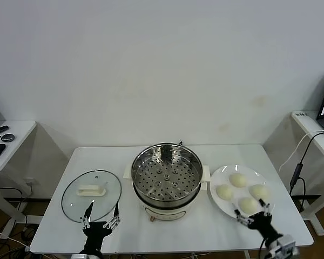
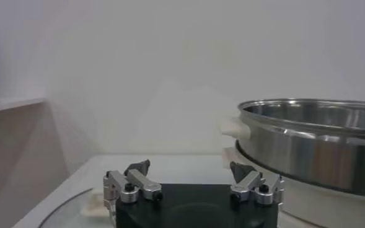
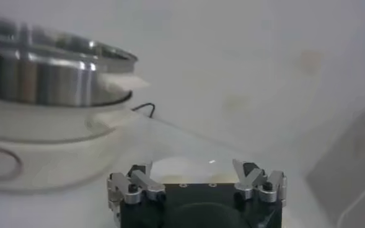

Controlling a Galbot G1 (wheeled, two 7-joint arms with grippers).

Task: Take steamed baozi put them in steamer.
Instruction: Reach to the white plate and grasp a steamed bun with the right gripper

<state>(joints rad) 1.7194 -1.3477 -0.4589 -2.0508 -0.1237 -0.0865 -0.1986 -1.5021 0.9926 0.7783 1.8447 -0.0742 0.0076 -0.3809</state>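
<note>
Several cream-white baozi lie on a white plate at the table's right. The steel steamer with its perforated tray stands in the middle, nothing on the tray. My right gripper is open at the plate's near edge, just in front of the nearest baozi; in the right wrist view that baozi lies just beyond the open right gripper, with the steamer off to one side. My left gripper is open at the table's front left, and the left wrist view shows it holding nothing beside the steamer.
A round glass lid with a white handle lies flat on the table left of the steamer, just beyond my left gripper. The table's front edge runs close under both grippers. Side desks stand at far left and far right.
</note>
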